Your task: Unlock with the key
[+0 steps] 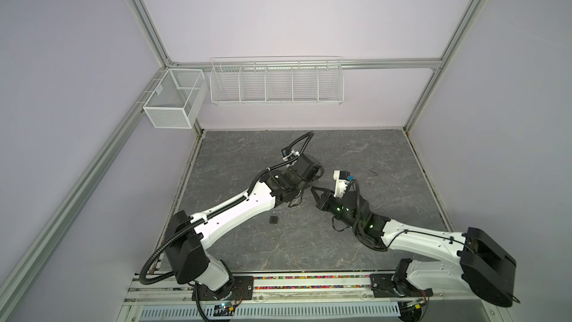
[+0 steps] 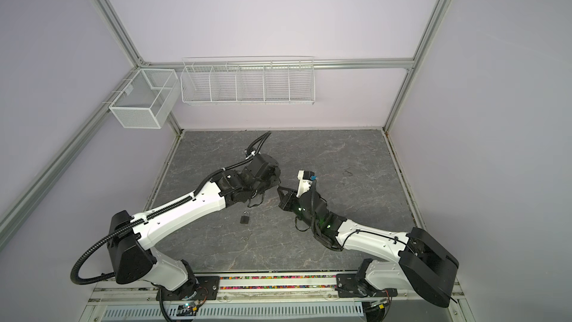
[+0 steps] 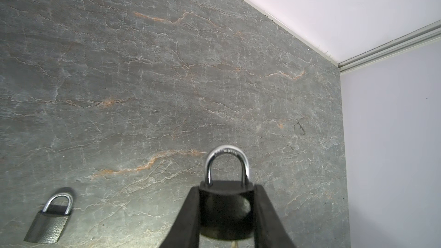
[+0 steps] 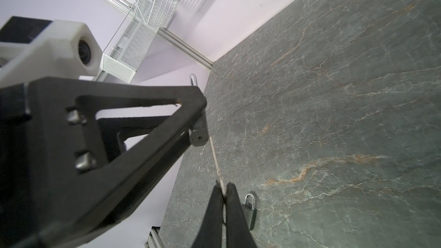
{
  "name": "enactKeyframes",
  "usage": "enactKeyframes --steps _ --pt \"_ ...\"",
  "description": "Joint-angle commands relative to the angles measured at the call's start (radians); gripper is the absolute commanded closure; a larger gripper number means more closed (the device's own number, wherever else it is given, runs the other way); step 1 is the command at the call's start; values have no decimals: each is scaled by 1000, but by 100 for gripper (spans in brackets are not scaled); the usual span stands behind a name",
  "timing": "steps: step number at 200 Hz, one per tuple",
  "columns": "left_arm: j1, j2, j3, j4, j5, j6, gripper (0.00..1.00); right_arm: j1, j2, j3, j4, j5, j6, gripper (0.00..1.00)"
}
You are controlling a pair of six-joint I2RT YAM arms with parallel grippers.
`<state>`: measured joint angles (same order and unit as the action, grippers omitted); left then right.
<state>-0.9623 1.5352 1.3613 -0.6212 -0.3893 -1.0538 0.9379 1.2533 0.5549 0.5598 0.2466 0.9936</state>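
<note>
- Mid-table meeting: in both top views the two arms come nose to nose above the grey, stone-patterned table [image 1: 387,165], their tips all but touching.
- The left pincer [image 3: 226,190] stands partly open, its two fingers clamped on the flanks of a black padlock [image 3: 224,207] — the steel shackle points away from the wrist, with both legs seated in the body.
- The right pincer [image 4: 223,187] is pressed tight on the near end of a slim silver key [image 4: 216,161]. The blade reaches the keyhole end of the held padlock, though whether the tip is inside cannot be told.
- A second padlock [image 1: 274,218] lies flat on the table with its shackle closed — close by the left forearm and apart from both pincers.
- White wire baskets [image 1: 276,83] hang on the back wall.
</note>
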Motion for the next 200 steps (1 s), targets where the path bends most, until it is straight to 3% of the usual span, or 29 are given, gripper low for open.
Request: enactKeyframes --steps 1,81,200 --pt "3 -20 37 -19 -14 -4 100 5 18 21 24 5 -1 94" --pt "3 -10 34 -4 -9 17 100 14 6 23 43 0 -53 94" --pt "5 10 44 -43 -18 38 100 -14 28 35 44 -29 6 94"
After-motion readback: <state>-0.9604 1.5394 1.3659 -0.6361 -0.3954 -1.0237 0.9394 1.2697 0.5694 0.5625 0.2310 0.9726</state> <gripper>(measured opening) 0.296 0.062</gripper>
